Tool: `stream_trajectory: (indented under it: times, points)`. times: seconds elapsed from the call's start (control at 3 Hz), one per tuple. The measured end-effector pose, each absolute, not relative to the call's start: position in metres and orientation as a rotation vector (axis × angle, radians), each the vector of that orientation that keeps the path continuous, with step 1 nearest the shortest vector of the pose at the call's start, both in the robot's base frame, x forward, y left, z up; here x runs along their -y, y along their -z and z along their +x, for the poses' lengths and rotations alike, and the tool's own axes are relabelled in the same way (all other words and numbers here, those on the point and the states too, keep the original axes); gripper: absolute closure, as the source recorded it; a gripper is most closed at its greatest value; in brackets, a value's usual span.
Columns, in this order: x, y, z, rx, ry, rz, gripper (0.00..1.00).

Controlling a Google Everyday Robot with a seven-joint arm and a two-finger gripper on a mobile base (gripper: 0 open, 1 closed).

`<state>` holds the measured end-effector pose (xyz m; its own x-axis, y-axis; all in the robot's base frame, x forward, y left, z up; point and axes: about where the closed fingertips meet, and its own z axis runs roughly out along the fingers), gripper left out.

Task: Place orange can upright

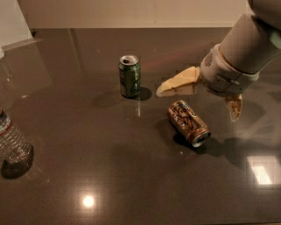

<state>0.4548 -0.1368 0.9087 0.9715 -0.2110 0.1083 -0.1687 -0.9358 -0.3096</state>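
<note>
The orange can lies on its side on the dark table, right of centre, its silver end towards the front right. My gripper hovers just above and behind the can, wide open. One tan finger points left above the can's far end. The other finger points down to the can's right. The gripper does not touch the can.
A green can stands upright behind and left of the orange can. A clear plastic water bottle stands at the left edge. A pale wall runs along the table's far edge.
</note>
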Motion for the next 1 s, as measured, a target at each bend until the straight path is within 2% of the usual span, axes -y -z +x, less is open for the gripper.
stream_trajectory:
  times: [0.67,1.0]
  points:
    - [0.146,-0.886,0.463,0.24,0.255,-2.964,0.0]
    - [0.144,-0.876,0.459,0.356,0.213,-2.984,0.0]
